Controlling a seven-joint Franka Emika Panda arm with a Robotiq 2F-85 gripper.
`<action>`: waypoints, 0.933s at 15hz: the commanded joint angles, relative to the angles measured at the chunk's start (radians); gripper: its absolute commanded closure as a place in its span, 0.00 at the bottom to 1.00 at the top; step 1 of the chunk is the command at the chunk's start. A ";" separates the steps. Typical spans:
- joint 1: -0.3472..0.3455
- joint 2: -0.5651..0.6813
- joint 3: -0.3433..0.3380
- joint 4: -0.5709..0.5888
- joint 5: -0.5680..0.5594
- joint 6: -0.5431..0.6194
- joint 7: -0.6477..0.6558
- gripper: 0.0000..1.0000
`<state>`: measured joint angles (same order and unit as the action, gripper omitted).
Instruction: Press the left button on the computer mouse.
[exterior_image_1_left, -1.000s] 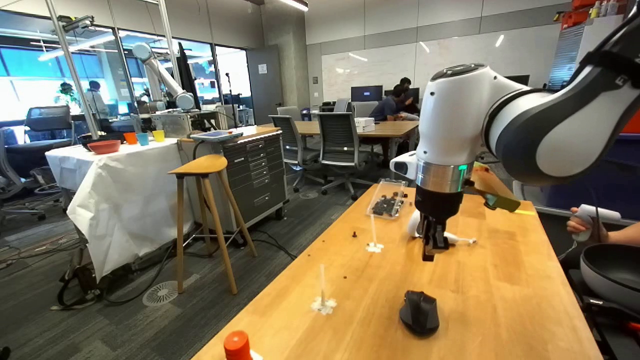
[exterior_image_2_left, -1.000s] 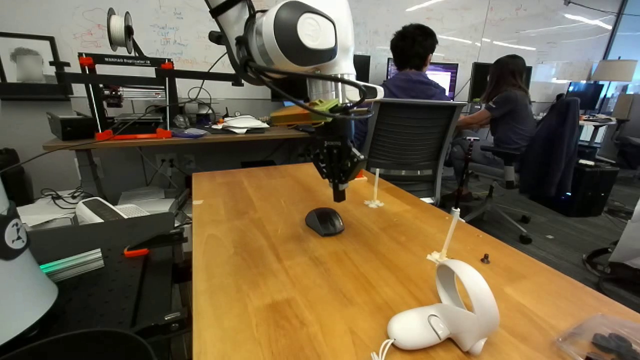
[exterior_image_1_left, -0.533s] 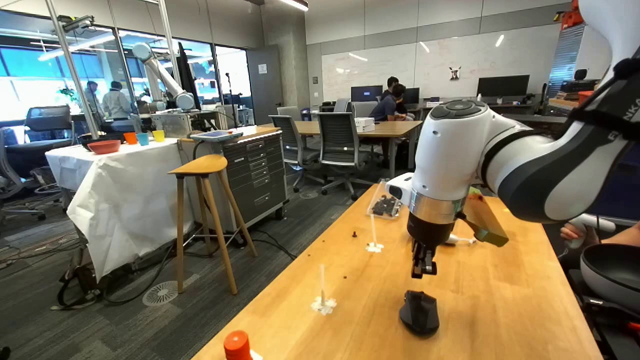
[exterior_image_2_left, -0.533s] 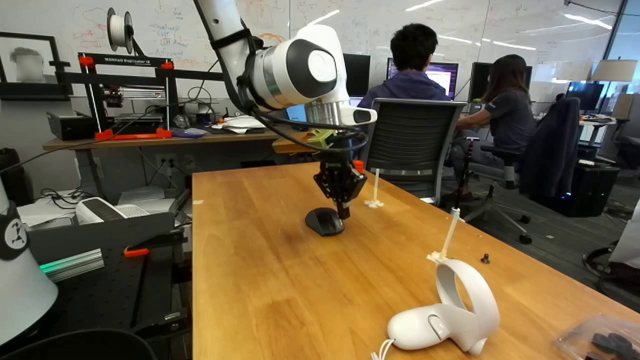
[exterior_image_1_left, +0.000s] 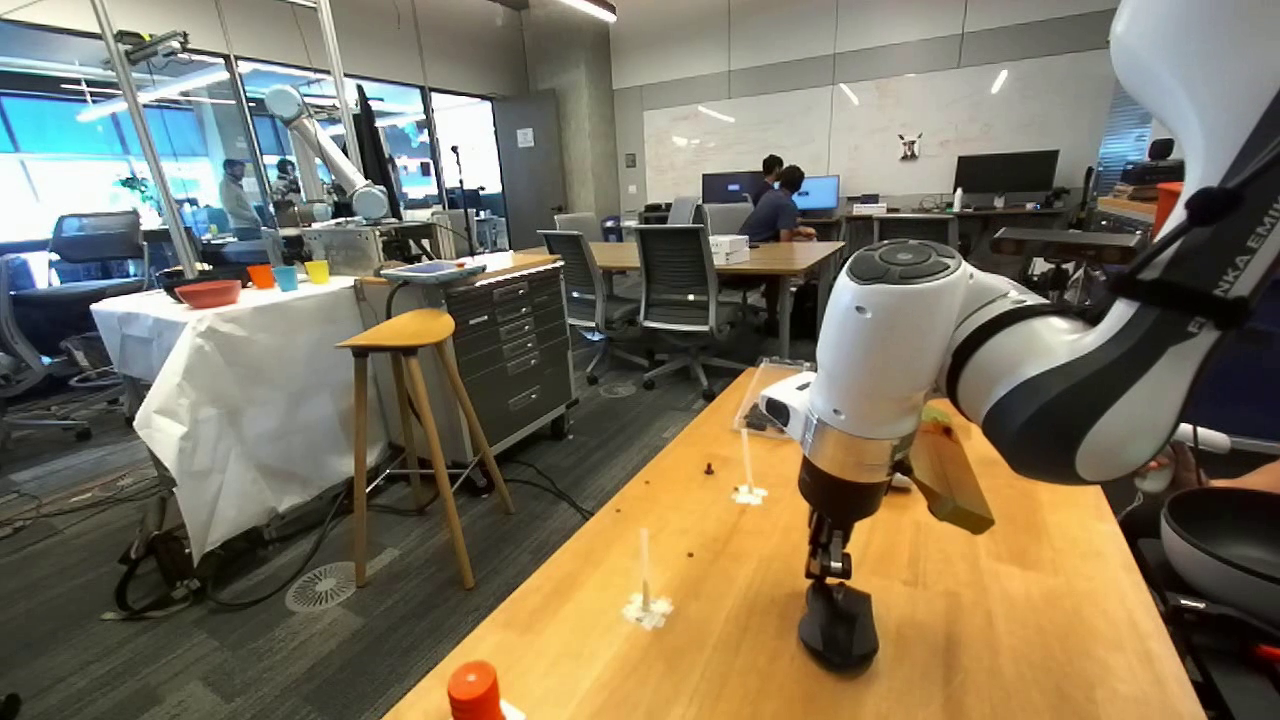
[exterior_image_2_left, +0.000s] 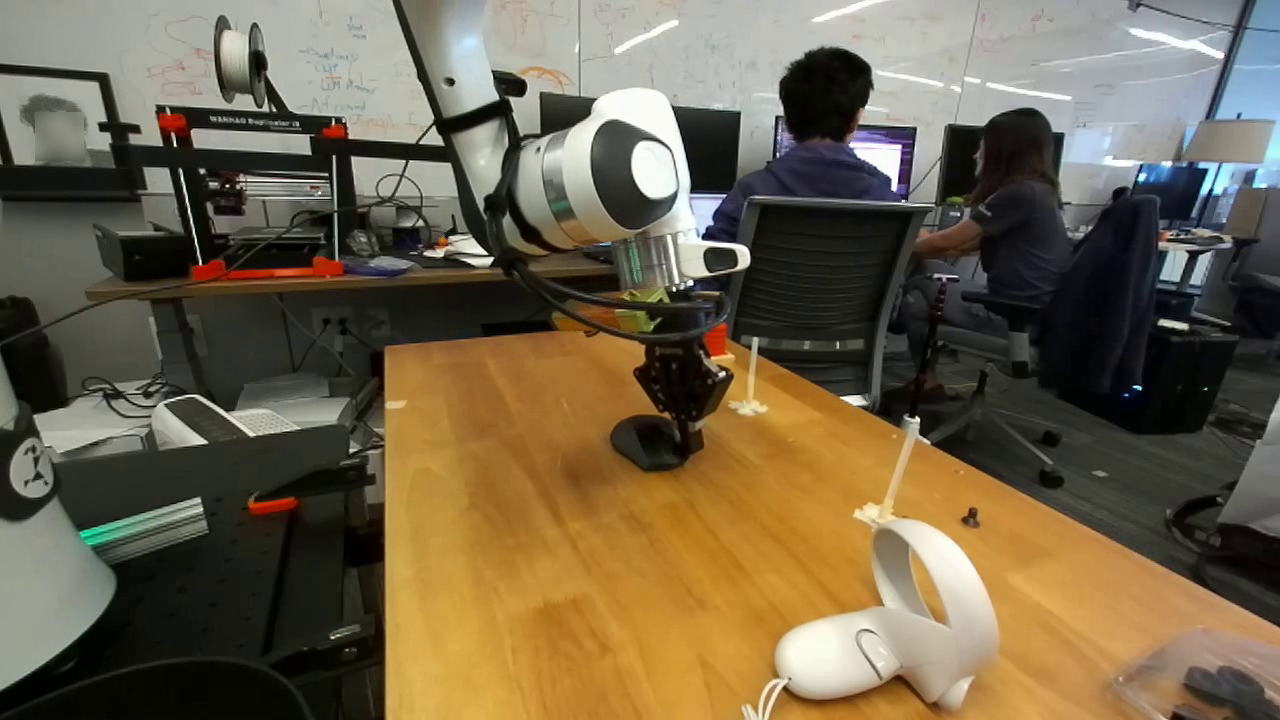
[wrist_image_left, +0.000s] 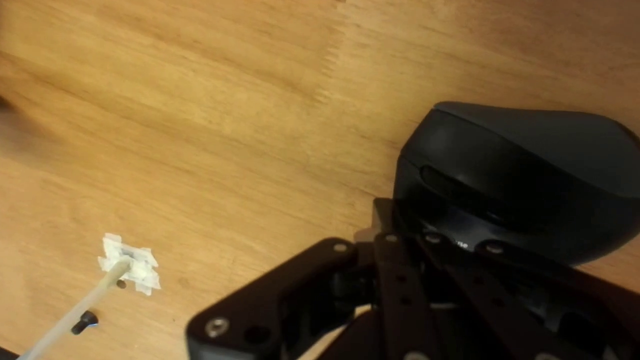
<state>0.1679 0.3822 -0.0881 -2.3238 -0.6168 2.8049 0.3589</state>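
Gripper (exterior_image_1_left: 828, 572) low at the front end of the computer mouse (exterior_image_1_left: 840, 638), at about the mouse's 12 o'clock in an exterior view; mouse is black, flat on the wooden table (exterior_image_1_left: 1000, 610). Wrist view: fingers pressed together side by side. Same view, mouse at 3 o'clock, front end facing roughly 10, fingertips at its 8 to 9 o'clock edge, partly covering the left button (wrist_image_left: 412, 184); can't tell if they touch it or if it's pushed in. Thin pale stick (wrist_image_left: 82, 306), taped at its base, at 8 o'clock in wrist view, black screw (wrist_image_left: 85, 322) near it. White controller (exterior_image_2_left: 842, 658) with a ring handle at the mouse's 4 to 5 o'clock in an exterior view, well apart. Orange cylinder (exterior_image_1_left: 473, 690) at the mouse's 9 o'clock, in an exterior view.
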 joint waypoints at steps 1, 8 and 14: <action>0.002 0.015 0.003 0.019 0.017 0.017 0.028 1.00; -0.018 -0.078 0.015 -0.024 0.163 -0.026 -0.070 1.00; -0.049 -0.241 0.018 -0.029 0.271 -0.168 -0.167 1.00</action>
<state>0.1433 0.2580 -0.0858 -2.3271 -0.4002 2.7408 0.2609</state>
